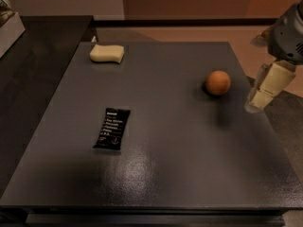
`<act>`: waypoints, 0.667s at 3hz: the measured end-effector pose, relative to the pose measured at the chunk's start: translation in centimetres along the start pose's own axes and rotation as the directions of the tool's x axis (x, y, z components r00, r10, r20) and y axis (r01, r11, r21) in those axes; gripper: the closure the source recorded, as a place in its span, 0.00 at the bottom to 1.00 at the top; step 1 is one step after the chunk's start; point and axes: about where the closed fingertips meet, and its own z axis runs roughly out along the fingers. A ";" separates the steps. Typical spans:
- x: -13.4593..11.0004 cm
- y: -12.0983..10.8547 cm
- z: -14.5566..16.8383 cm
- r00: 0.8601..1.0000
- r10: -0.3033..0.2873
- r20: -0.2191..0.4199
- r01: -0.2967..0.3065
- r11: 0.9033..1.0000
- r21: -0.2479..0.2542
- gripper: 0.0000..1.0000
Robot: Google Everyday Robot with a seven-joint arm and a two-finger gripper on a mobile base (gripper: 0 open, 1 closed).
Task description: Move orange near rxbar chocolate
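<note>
The orange (218,82) sits on the dark grey table (189,164), right of centre toward the back. The rxbar chocolate (112,128), a flat black wrapper with white text, lies left of centre, well apart from the orange. My gripper (256,102) hangs over the table's right edge, just right of the orange and a little nearer the camera, not touching it and holding nothing that I can see.
A pale yellow sponge (107,53) lies near the table's back left corner. A darker counter (28,70) adjoins on the left, with a light box (7,25) at its far left. Brown floor lies behind the table.
</note>
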 end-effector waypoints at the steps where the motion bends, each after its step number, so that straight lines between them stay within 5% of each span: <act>1: -0.2 -2.5 2.2 0.999 0.017 0.039 -0.017 1.000 -0.002 0.00; 2: -0.4 -4.8 4.2 0.997 0.035 0.072 -0.035 0.999 -0.007 0.00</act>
